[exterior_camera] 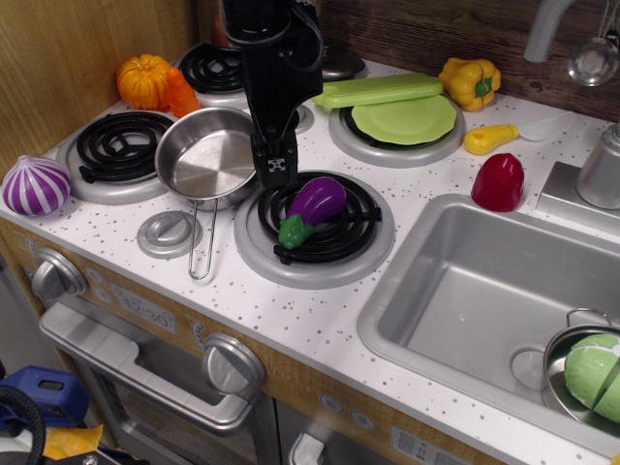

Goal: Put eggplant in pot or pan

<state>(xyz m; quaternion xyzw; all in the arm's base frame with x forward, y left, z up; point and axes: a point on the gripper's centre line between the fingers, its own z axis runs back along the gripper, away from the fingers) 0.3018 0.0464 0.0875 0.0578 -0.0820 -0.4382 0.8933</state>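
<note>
Eggplant on front burner, pan just left of it.
Hand is positioned low between them, nothing gripped; finger opening cannot be told.

Purple eggplant lies on burner coil beside empty steel pan.

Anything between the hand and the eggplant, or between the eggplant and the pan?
Nothing visible blocks either path. The hand hangs just left of the eggplant, which lies on the front burner coil. The pan sits empty beside that burner, only its own rim to clear.
</note>
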